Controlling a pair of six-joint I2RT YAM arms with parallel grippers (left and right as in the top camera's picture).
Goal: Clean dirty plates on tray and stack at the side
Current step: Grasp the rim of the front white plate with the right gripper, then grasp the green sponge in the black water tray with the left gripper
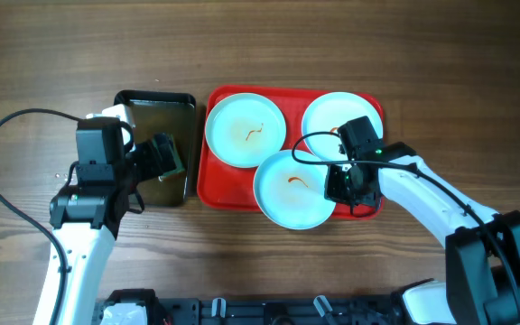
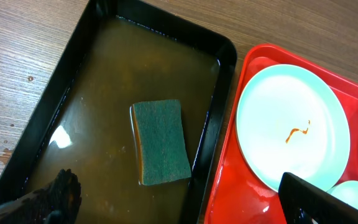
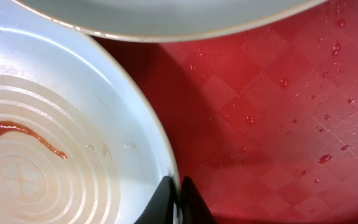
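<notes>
Three pale blue plates with orange-red sauce smears lie on the red tray (image 1: 217, 188): one at the back left (image 1: 246, 132), one at the back right (image 1: 330, 110), one at the front (image 1: 292, 190) overlapping both. My right gripper (image 1: 341, 183) is shut on the front plate's right rim; in the right wrist view its fingers (image 3: 179, 186) pinch the rim of that plate (image 3: 55, 143) over the wet tray (image 3: 278, 124). My left gripper (image 1: 165, 161) is open and empty above the black tray, its fingers (image 2: 179, 199) wide apart near the green sponge (image 2: 160, 142).
The black tray (image 1: 154, 101) stands left of the red tray and holds brownish water and the sponge. Its right rim (image 2: 225, 62) nearly touches the red tray (image 2: 235, 180). The back-left plate (image 2: 291, 130) shows in the left wrist view. Bare wooden table lies around.
</notes>
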